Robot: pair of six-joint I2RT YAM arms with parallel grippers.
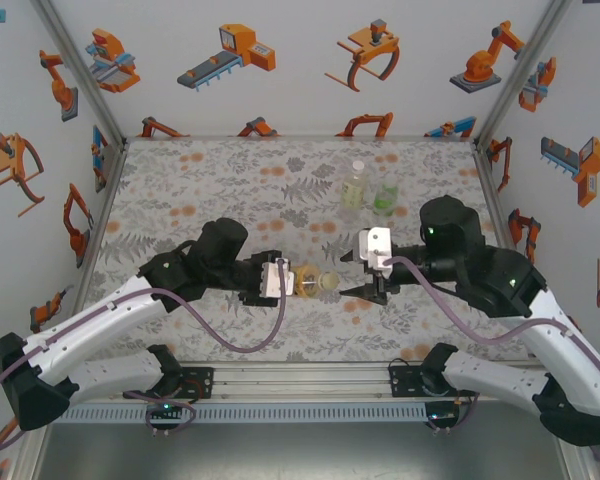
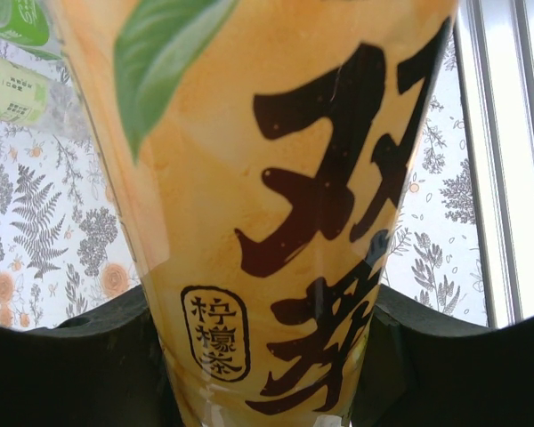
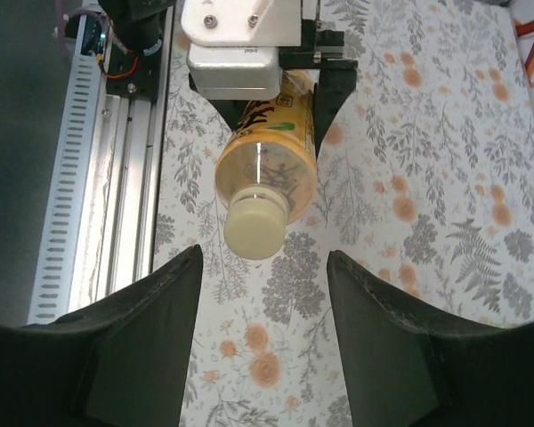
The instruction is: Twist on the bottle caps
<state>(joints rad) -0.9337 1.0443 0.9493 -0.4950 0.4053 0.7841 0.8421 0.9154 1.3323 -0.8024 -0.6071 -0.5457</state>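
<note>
Top view: desk [image 1: 180,190] is covered by a flat sheet printed with grey ferns and orange blooms. The walls [image 1: 300,90] are white with orange robot graphics, there are aluminium frame posts [image 1: 80,70] at the corners, and a slotted metal rail [image 1: 300,380] runs along the near edge. Left gripper [image 1: 295,280] is clenched on the amber bottle [image 1: 315,283], which is held horizontal above mid-desk with its neck toward the right arm. Right gripper [image 1: 358,290] sits just beside the neck end, released. Pale bottle [image 1: 353,185] and green bottle [image 1: 386,192] stand upright side by side at the back, well apart from both arms. The left half of the desk is open. Left wrist: glossy clear plastic with a yellow-orange label [image 2: 285,222] bearing black characters and a green leaf, with the black fingers pressed on both sides. Right wrist: the bottle's rounded shoulder and the pale yellow cap [image 3: 256,229] point at the camera, and the cap sits on the neck. The right jaws are spread, with the cap in line between them and not touching. The rail is close on the left, with open floral sheet to the right.
</note>
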